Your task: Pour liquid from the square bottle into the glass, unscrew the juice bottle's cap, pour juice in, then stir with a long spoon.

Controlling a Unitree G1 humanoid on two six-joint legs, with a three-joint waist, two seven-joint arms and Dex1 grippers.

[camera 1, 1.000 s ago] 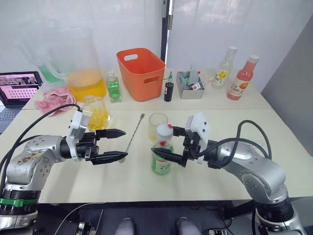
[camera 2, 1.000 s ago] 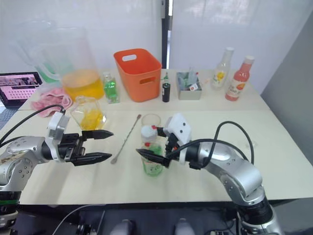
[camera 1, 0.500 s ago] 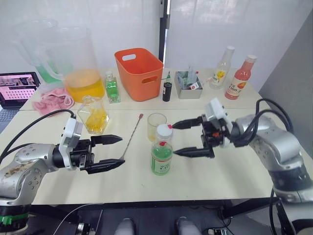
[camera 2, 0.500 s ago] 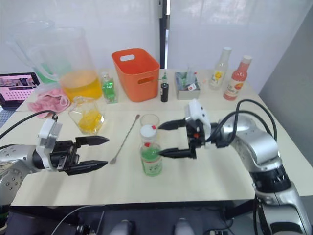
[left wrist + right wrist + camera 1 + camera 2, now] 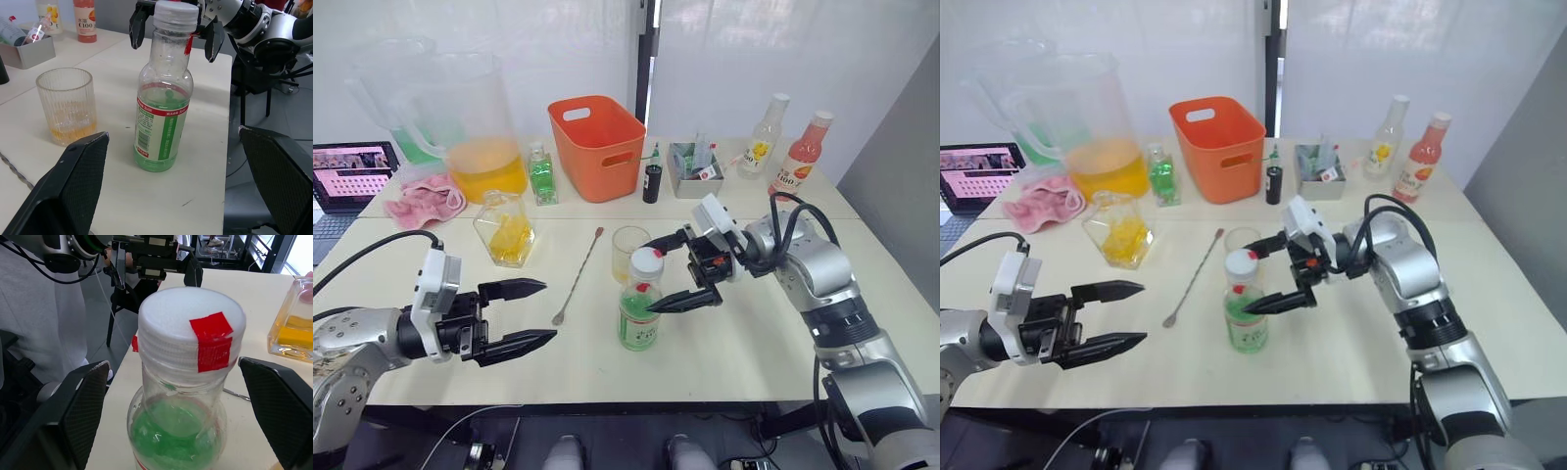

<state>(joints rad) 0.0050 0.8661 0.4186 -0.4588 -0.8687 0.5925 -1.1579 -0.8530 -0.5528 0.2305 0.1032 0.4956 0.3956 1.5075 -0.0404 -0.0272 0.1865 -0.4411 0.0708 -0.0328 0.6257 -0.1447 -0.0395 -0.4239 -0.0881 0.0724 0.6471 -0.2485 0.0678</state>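
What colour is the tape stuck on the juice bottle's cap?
Red, a small strip of tape over the edge of the white cap; the right wrist view shows it best.

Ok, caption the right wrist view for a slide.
Open right gripper lined up on the juice bottle, its white cap still on.

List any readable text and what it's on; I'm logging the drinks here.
"C100": pink drink bottle at the table's far side.
"100": the same bottle's label seen from the head view.
Juice bottle label: print too small to read.
Yellow-label bottle: unreadable.
Laptop screen: unreadable.
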